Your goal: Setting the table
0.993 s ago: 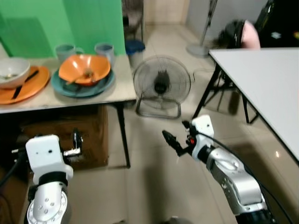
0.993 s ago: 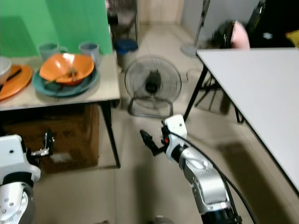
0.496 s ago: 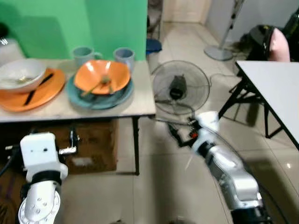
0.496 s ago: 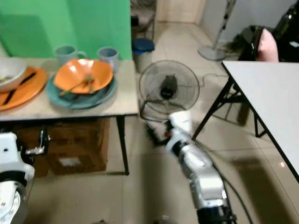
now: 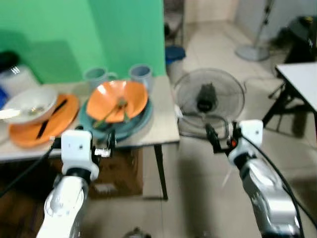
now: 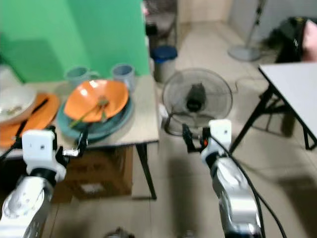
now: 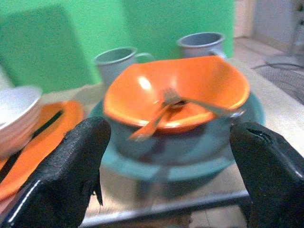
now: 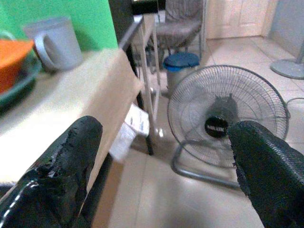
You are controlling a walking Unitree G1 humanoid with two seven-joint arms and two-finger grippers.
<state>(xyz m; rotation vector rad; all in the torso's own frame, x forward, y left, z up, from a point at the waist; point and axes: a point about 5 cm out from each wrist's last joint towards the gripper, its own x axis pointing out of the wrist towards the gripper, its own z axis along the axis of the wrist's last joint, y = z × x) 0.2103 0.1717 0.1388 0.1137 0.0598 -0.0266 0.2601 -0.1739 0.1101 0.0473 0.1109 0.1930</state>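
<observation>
Surface (image 5: 163, 130): beige top on dark legs, set against a green wall (image 5: 74, 34).

Orange bowl (image 7: 180, 90): on a teal plate (image 7: 247, 114), toward the surface's right edge and close to its front edge. A fork (image 7: 166, 102) and a second utensil lie inside the bowl.

Mugs, two, grey-blue: one (image 7: 118, 61) and the other (image 7: 202, 45) stand side by side at the back edge, just behind the bowl and plate.

White bowl (image 5: 29, 101): on an orange plate (image 5: 62, 119), at the surface's left end, beside the teal plate. A dark utensil (image 5: 49, 119) lies across the orange plate.

Cardboard box (image 5: 119, 171): on the floor under the surface.

Floor fan (image 8: 228, 121): standing on the tiled floor just past the surface's right edge. A blue-lidded bin (image 8: 183, 64) stands behind it.

White table (image 6: 292, 84): corner in view, well apart to the right, on black legs.

Left claw (image 7: 166, 156): fingers wide apart, level with the front edge of the surface, facing the teal plate and orange bowl, touching neither.

Right claw (image 8: 161, 161): fingers wide apart, holding nothing, in the air off the surface's right edge, facing the floor fan.
</observation>
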